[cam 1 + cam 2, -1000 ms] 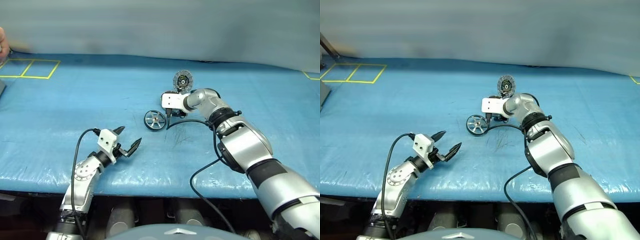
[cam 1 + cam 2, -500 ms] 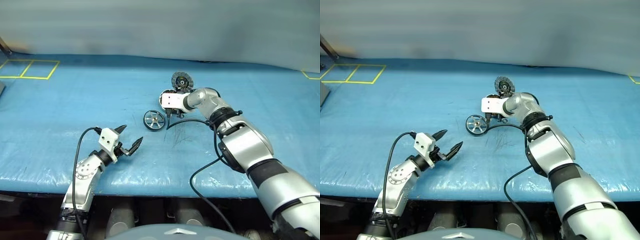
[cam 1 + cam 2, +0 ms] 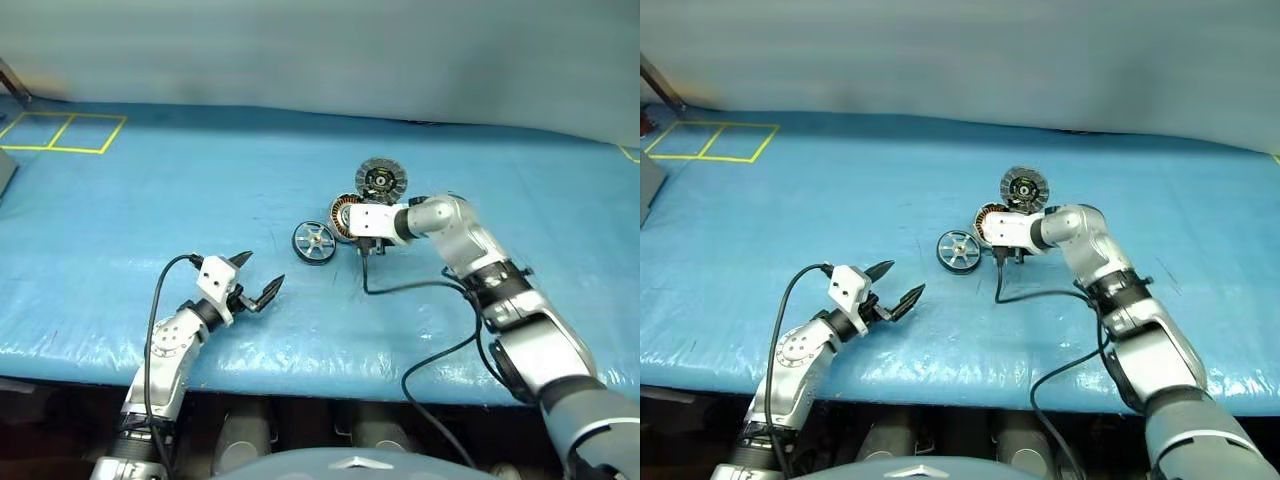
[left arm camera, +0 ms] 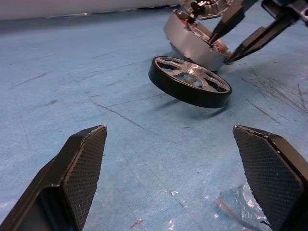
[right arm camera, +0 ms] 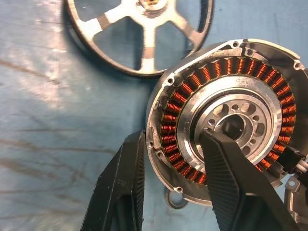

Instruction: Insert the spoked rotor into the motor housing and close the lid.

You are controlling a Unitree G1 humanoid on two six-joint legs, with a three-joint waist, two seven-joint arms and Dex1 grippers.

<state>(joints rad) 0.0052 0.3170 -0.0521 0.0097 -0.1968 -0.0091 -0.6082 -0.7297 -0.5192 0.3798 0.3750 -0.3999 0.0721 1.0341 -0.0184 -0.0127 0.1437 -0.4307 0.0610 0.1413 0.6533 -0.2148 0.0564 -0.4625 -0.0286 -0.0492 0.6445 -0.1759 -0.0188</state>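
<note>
The motor housing (image 3: 345,215), a silver cup ringed with copper windings (image 5: 175,103), sits mid-table, tipped up on one side. Its hinged lid (image 3: 381,180) stands upright behind it, the lined inner face towards me. My right gripper (image 5: 173,137) is shut on the housing's near wall, one finger (image 5: 120,187) outside and the other (image 5: 224,178) inside over the windings. The spoked rotor (image 3: 314,242) lies just left of the housing with its dark rim (image 4: 187,94) around it. My left gripper (image 3: 262,272) hovers open nearer the front edge, empty, pointing at the rotor.
A black cable (image 3: 410,288) loops from my right wrist across the blue mat (image 3: 150,210). Yellow taped squares (image 3: 65,132) mark the far left corner. A small ring (image 5: 175,199) lies under the housing's near rim. Grey wall behind.
My right arm has pulled back and swung its elbow out, dragging the housing and its upright lid nearer and to the right. The rotor and my left gripper have stayed put.
</note>
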